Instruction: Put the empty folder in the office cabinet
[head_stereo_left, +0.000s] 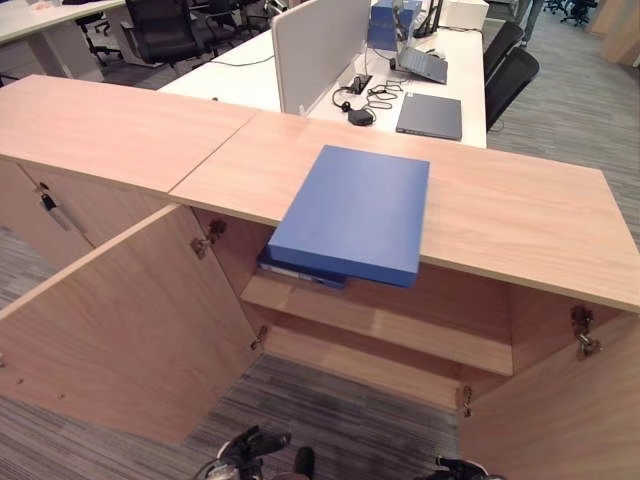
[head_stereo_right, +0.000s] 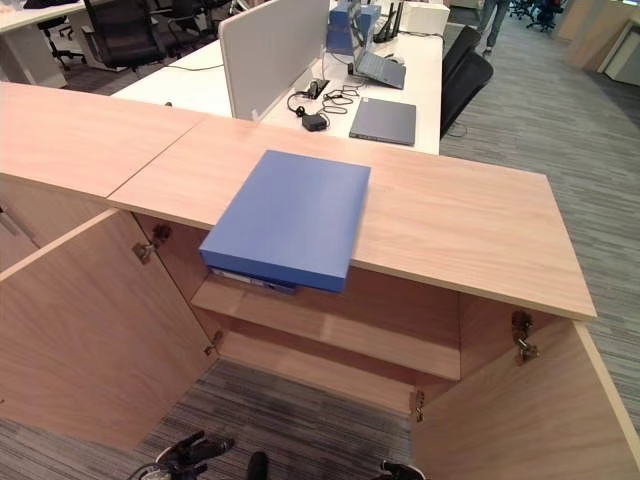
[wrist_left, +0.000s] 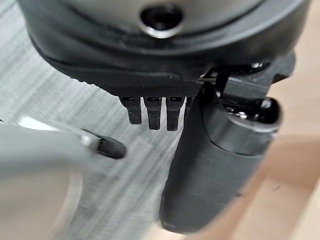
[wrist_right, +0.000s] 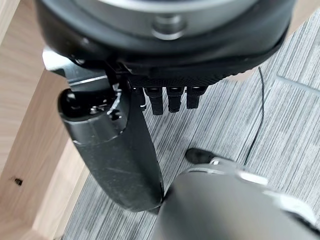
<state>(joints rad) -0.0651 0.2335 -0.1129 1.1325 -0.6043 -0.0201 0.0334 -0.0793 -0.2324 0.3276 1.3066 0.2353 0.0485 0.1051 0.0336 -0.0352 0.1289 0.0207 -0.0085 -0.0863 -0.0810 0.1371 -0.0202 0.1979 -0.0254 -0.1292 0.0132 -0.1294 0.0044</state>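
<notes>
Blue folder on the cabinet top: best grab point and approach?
Probably the near edge of the blue folder: it lies flat, overhanging the cabinet top towards the robot. Come from the front, fingers under the overhang, thumb on top.

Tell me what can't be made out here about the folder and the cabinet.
- Blue folder, eye views: closed cover hides whether it is empty.
- Second folder on the shelf: mostly hidden under the top one's overhang.
- Open cabinet, lower compartment: its floor is blocked by the shelf.
- Left hand and right hand: wrist views show them holding nothing.
</notes>
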